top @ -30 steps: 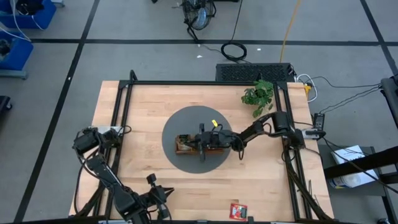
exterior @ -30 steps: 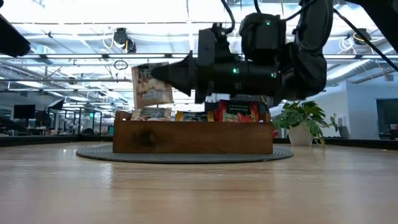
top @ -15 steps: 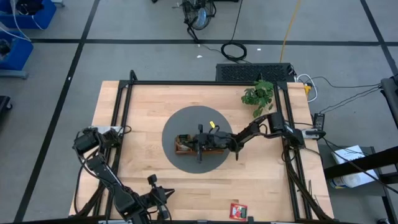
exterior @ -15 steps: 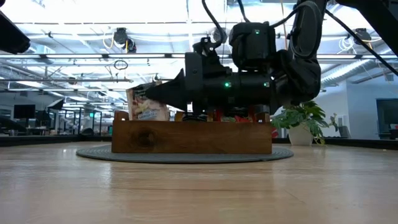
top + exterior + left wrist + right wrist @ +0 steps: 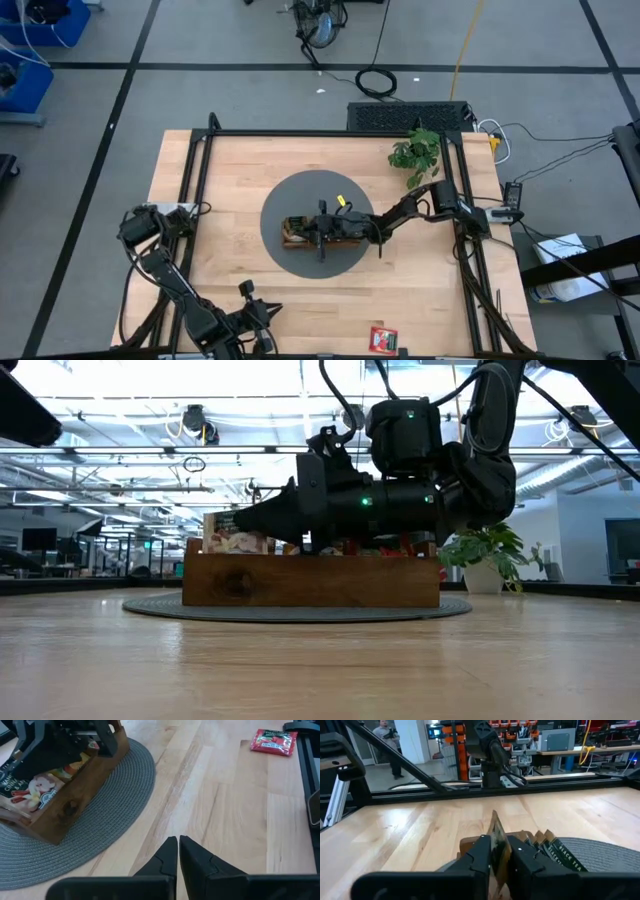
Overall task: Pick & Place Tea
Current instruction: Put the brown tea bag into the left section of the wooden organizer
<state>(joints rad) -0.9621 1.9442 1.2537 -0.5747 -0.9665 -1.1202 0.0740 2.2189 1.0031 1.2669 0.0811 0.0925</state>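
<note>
A brown wooden tray (image 5: 318, 241) (image 5: 310, 580) stands on a round grey mat (image 5: 318, 195) at mid-table, with several tea packets upright in it (image 5: 555, 851). My right gripper (image 5: 298, 232) (image 5: 252, 526) reaches level over the tray from the table's right, shut on a beige tea packet (image 5: 232, 541) (image 5: 37, 790) at the tray's left end. A red tea packet (image 5: 383, 339) (image 5: 272, 741) lies flat near the table's front edge. A small yellow tag is on my right arm. My left gripper (image 5: 250, 318) (image 5: 178, 851) waits shut at the front left. My right gripper pinches the beige packet between its two fingers, on the packet's two flat faces near its upper edge (image 5: 496, 834). The fingers (image 5: 481, 851) come level from the table's right. The packet stands on edge, and its lower part is down inside the tray's left compartment.
A potted plant (image 5: 415, 152) (image 5: 485, 550) stands at the table's far right. A black frame (image 5: 200, 180) runs along the table's sides. Bare wood lies between the mat and the red packet.
My right gripper has sunk toward the tray with the beige packet. The packet, held upright above the tray's left end a second ago, has tipped slightly and now sits low in the left compartment, mostly behind the tray wall.
</note>
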